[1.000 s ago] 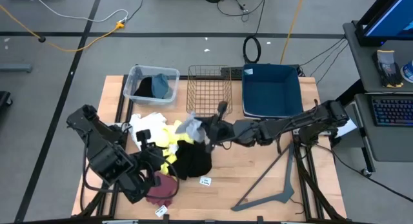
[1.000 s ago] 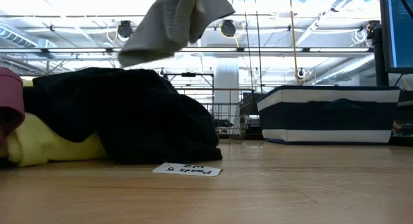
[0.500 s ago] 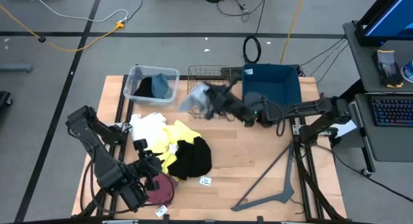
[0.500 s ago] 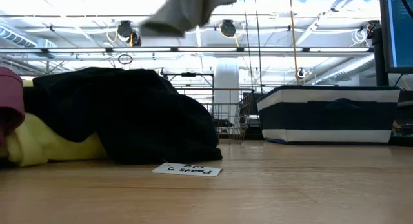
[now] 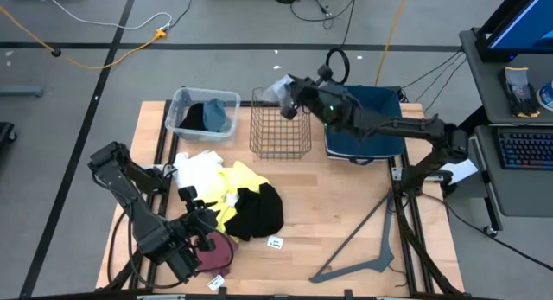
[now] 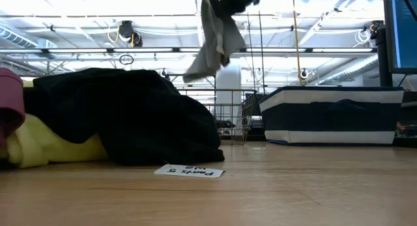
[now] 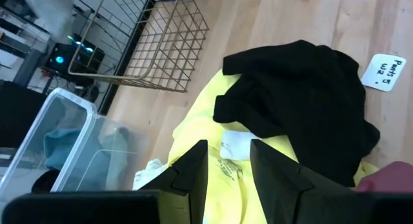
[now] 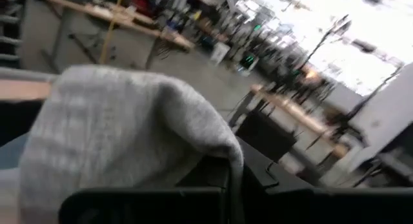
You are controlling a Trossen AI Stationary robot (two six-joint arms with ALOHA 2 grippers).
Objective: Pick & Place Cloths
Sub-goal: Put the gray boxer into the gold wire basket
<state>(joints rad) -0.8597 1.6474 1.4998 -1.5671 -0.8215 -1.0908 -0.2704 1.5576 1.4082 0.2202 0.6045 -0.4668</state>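
A grey cloth (image 5: 280,86) hangs from my right gripper (image 5: 294,92), which is shut on it high above the far rim of the wire basket (image 5: 281,127); in the low view the grey cloth (image 6: 215,37) dangles in the air. The other cloths lie piled on the table: white (image 5: 197,169), yellow (image 5: 235,181), black (image 5: 259,210) and maroon (image 5: 218,250). My left gripper (image 7: 227,146) is open and hovers over the pile's near left side, above the yellow cloth (image 7: 206,121) and the black cloth (image 7: 303,101). My right gripper holds the grey cloth by a bunched upper part (image 8: 193,143) that drapes over and hides the fingers. The cloth is lifted clear and hangs slack below the gripper, with its lower end (image 6: 192,75) free in the air.
A clear plastic bin (image 5: 183,101) at the far left holds a black and a blue-grey cloth. The dark blue fabric bin (image 5: 363,118) stands right of the wire basket. White tags (image 5: 275,243) lie on the wood near the pile. A grey angled bar (image 5: 363,248) lies at the near right.
My right gripper has carried the grey cloth from just above the pile up and toward the table's far edge, ending over the wire basket's far rim. The cloth swung on the way and now hangs at a slant. My left arm drew back slightly toward the near edge.
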